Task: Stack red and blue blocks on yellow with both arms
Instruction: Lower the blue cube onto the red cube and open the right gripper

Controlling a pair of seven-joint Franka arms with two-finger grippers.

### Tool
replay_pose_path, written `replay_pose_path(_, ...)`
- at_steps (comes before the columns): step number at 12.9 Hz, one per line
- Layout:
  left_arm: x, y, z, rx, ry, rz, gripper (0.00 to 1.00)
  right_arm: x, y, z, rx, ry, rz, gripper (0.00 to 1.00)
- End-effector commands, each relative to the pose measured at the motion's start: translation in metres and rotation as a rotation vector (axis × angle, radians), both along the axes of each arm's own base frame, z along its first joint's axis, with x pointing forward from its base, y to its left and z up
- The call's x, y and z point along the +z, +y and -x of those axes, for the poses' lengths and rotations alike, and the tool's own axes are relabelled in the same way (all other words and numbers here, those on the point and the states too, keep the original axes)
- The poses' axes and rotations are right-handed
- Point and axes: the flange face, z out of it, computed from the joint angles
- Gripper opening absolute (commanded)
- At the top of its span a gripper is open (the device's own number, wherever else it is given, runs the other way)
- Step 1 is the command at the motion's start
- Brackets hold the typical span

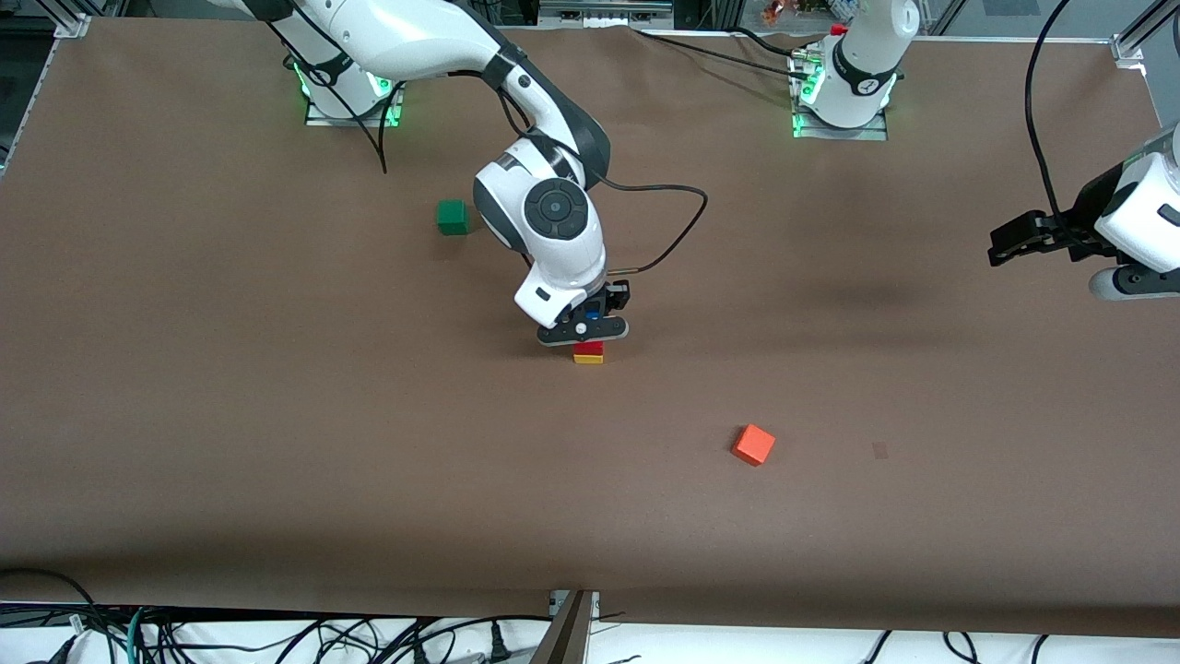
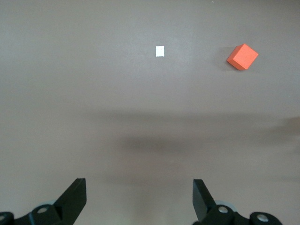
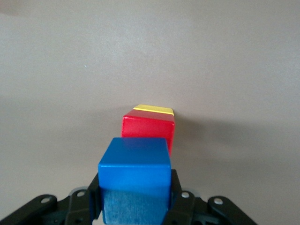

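Observation:
The red block rests on the yellow block in the middle of the table. My right gripper is shut on the blue block and holds it just over the red block. In the right wrist view the blue block sits between the fingers, with the red block and a strip of the yellow block under it. My left gripper is open and empty, up in the air at the left arm's end of the table, and shows in the left wrist view.
An orange-red cube lies nearer the front camera than the stack, toward the left arm's end; it shows in the left wrist view. A green cube lies farther from the camera, toward the right arm's end. A small white mark is on the table.

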Motion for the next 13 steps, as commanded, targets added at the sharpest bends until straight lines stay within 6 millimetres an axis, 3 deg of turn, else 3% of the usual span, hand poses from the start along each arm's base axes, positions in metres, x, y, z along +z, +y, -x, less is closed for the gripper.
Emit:
replay_pose_path(1, 0.004, 0.000, -0.003, -0.011, -0.012, 0.002, 1.00, 0.005, 0.001, -0.007, -0.017, -0.018, 0.007, 0.67)
replay_pose_path(2, 0.003, 0.000, -0.004, -0.009, -0.011, 0.002, 1.00, 0.008, -0.001, -0.008, -0.018, -0.019, 0.008, 0.79)
replay_pose_path(3, 0.003, 0.000, -0.004, -0.009, -0.011, 0.002, 1.00, 0.009, -0.003, -0.009, -0.020, -0.017, 0.012, 1.00)
replay_pose_path(10, 0.003, -0.002, -0.004, -0.014, -0.011, 0.004, 1.00, 0.025, -0.006, -0.014, -0.053, -0.013, 0.020, 1.00)
replay_pose_path(11, 0.002, -0.002, -0.005, -0.014, -0.008, 0.002, 1.00, 0.032, -0.009, -0.015, -0.056, -0.001, 0.034, 1.00)
replay_pose_path(13, 0.002, -0.003, -0.005, -0.015, -0.009, 0.003, 1.00, 0.067, -0.014, -0.021, -0.065, 0.019, 0.048, 1.00)
